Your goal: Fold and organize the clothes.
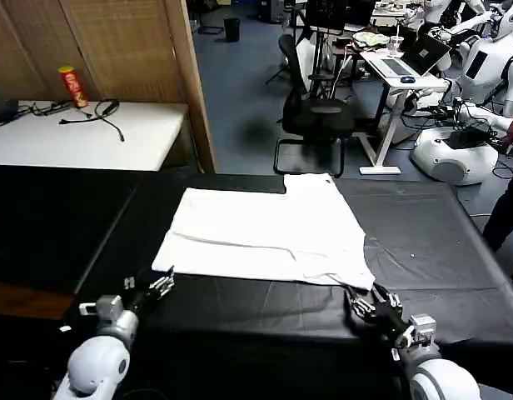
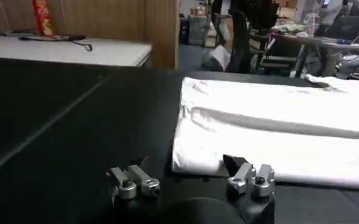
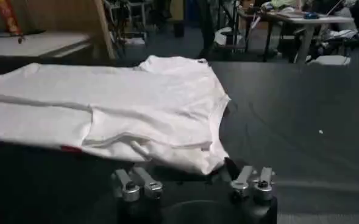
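The white T-shirt (image 1: 269, 229) was laid flat on the black table (image 1: 423, 250), partly folded, with one layer doubled over along its length and a short sleeve (image 3: 145, 131) turned onto the body near the right-hand near corner. A small patch of red print (image 3: 69, 148) was seen at the near edge.

The left gripper (image 1: 161, 286) was positioned low over the table, just beside the shirt's near left corner; its jaws were spread and nothing was held between them. The right gripper (image 1: 366, 307) was positioned just beside the near right corner of the shirt, its jaws likewise spread and empty.

A white side table (image 1: 82, 133) carrying cables (image 1: 94, 112) and a red can (image 1: 72, 87) was located beyond the work surface
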`<action>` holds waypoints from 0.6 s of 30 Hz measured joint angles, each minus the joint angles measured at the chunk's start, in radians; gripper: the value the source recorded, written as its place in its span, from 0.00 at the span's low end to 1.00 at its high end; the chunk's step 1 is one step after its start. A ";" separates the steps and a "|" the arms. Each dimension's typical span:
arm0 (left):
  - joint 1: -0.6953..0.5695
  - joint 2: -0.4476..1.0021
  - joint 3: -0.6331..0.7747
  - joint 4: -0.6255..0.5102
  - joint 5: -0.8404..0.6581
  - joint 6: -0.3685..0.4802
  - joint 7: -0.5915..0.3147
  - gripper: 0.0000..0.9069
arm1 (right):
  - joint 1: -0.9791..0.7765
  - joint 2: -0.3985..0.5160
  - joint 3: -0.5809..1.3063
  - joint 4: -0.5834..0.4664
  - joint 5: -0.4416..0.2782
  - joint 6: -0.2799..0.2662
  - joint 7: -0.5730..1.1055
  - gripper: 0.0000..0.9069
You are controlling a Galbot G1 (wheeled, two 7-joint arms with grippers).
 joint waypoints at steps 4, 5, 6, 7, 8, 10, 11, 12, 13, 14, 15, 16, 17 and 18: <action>0.004 0.006 -0.001 0.000 0.000 0.001 0.001 0.00 | -0.008 -0.006 0.002 0.002 -0.001 0.001 0.000 0.02; 0.006 0.008 -0.002 -0.001 0.000 0.004 0.001 0.00 | -0.012 -0.009 0.004 0.006 -0.001 -0.002 0.002 0.01; 0.009 0.010 -0.002 -0.003 0.000 0.005 0.001 0.00 | -0.018 -0.014 0.009 0.013 0.002 -0.009 0.008 0.00; 0.012 0.014 -0.003 -0.007 0.000 0.008 0.000 0.00 | -0.022 -0.018 0.015 0.018 0.004 -0.016 0.013 0.00; 0.016 0.017 -0.005 -0.011 0.000 0.011 -0.001 0.00 | -0.026 -0.022 0.017 0.023 0.009 -0.025 0.019 0.00; 0.028 0.028 -0.008 -0.026 0.001 0.022 -0.006 0.00 | -0.040 -0.034 0.029 0.039 0.031 -0.054 0.033 0.00; 0.032 0.031 -0.011 -0.032 0.001 0.027 -0.011 0.00 | -0.047 -0.039 0.033 0.047 0.040 -0.067 0.039 0.00; 0.038 0.035 -0.013 -0.041 0.001 0.032 -0.015 0.00 | -0.056 -0.045 0.040 0.056 0.052 -0.082 0.047 0.00; 0.046 0.040 -0.016 -0.050 0.001 0.038 -0.020 0.00 | -0.065 -0.049 0.046 0.065 0.062 -0.094 0.052 0.00; 0.055 0.045 -0.019 -0.061 0.002 0.043 -0.021 0.00 | -0.073 -0.052 0.051 0.073 0.069 -0.102 0.056 0.00; 0.066 0.051 -0.022 -0.072 0.003 0.046 -0.023 0.00 | -0.084 -0.054 0.057 0.084 0.075 -0.115 0.062 0.00; 0.078 0.058 -0.026 -0.085 0.008 0.052 -0.027 0.00 | -0.099 -0.056 0.066 0.097 0.077 -0.125 0.066 0.00; 0.091 0.062 -0.030 -0.097 0.011 0.056 -0.031 0.00 | -0.113 -0.056 0.072 0.110 0.077 -0.134 0.069 0.00; 0.106 0.065 -0.035 -0.111 0.012 0.063 -0.036 0.00 | -0.128 -0.056 0.080 0.124 0.077 -0.143 0.072 0.00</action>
